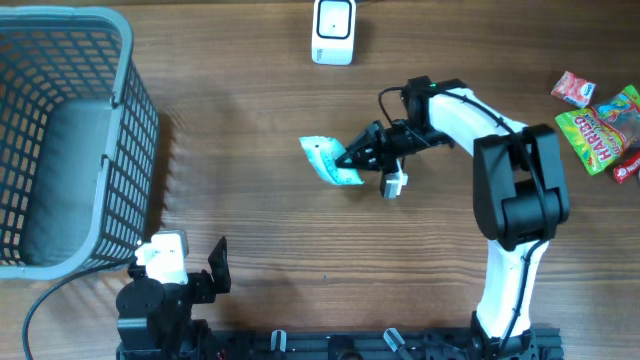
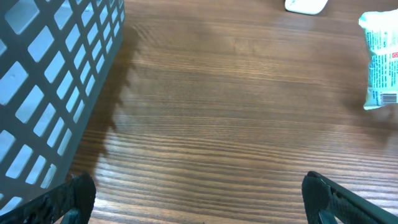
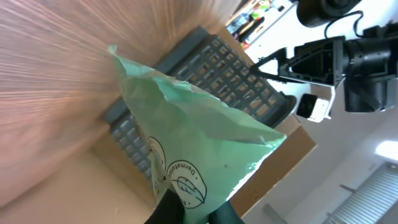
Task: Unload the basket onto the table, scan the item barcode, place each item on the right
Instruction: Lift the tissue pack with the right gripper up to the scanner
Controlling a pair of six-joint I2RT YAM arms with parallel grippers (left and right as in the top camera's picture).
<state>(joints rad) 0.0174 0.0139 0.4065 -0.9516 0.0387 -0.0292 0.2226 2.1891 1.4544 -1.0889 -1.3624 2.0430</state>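
The item is a pale green and white packet, held tilted above the middle of the table by my right gripper, which is shut on its right end. In the right wrist view the packet takes up the middle of the frame, pinched at the bottom between the dark fingers of that gripper. A white scanner stands at the far edge, apart from the packet. My left gripper rests near the front left, open and holding nothing. From its view the packet shows a small barcode.
A large grey mesh basket takes up the left side, close beside my left gripper. Several bright candy packets lie at the right edge. The scanner's base shows at the top of the left wrist view.
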